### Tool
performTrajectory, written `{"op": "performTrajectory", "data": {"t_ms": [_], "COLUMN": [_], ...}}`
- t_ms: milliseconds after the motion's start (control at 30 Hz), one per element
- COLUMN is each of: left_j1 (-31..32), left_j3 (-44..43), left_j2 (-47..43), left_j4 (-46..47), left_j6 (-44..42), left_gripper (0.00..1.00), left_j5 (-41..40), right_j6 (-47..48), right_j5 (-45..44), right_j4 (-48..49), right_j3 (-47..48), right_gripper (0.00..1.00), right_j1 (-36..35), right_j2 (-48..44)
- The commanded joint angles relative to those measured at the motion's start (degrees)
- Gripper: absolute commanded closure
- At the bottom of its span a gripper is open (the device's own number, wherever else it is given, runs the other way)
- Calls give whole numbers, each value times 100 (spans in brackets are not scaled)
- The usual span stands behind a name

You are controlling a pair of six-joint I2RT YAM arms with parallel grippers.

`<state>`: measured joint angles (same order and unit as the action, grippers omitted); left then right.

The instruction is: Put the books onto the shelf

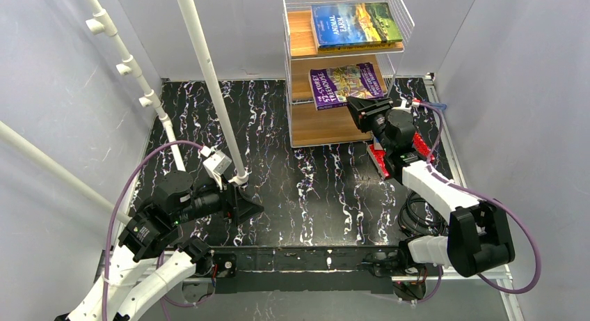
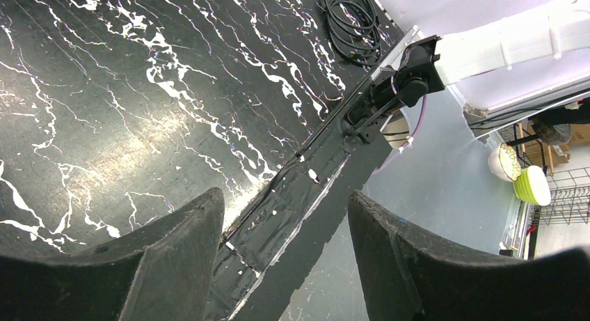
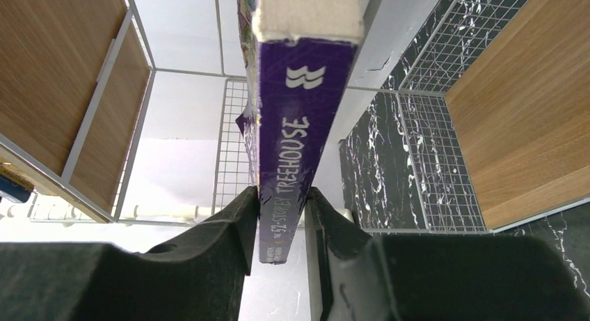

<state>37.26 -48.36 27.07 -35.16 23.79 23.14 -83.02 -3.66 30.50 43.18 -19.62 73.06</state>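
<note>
Pale grey walls [image 1: 62, 70], black white-veined tabletop [image 1: 327, 189], white poles [image 1: 207, 70], even light

The shelf [image 1: 321, 126] stands at the far side of the desk [image 1: 313, 189], right of centre. The Animal Farm book [image 1: 355, 23] lies on its top board. The Treehouse book [image 1: 346, 84] lies on the middle board, with the right end effector [image 1: 364, 106] at the middle of the book's near edge. A third book [image 1: 379, 164] lies on the desk under that arm.

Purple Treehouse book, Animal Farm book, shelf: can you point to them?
purple Treehouse book [image 3: 292, 126], right wrist view, on its spine.
Animal Farm book [image 1: 356, 24], top view, middle of cover.
shelf [image 1: 323, 126], top view, bottom wooden board.
</note>
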Motion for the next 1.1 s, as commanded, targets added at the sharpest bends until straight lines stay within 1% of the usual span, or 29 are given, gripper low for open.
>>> {"op": "performTrajectory", "data": {"t_ms": [0,33,100,200,300,500,567,767,1067], "left_j1": [16,18,18,19,16,19,17,19,19], "left_j3": [46,46,39,29,35,39,30,-6,-31], "left_j2": [-4,0,8,34,53,48,57,51,49], "left_j4": [50,53,54,49,54,65,67,38,-55], "left_j6": [-45,-43,-55,-59,-34,-28,-30,-49,-111], "left_gripper": [37,37,37,37,37,37,37,37,37], "left_j5": [95,99,95,99,105,103,96,75,39], "right_j6": [-123,-129,-142,-350,-545,-741,-776,-747,-492], "right_j5": [-43,-76,-214,-590,-896,-1181,-1207,-1067,-1239], "right_j4": [626,658,814,1498,1827,2030,2162,1938,1542], "right_j3": [-105,-114,-165,-504,-660,-484,-356,160,351], "right_gripper": [66,70,75,81,88,94,95,95,95], "right_j1": [17,17,15,-15,-12,-84,-115,-117,-111], "right_j2": [18,-5,-59,-106,-99,136,280,648,623]}}
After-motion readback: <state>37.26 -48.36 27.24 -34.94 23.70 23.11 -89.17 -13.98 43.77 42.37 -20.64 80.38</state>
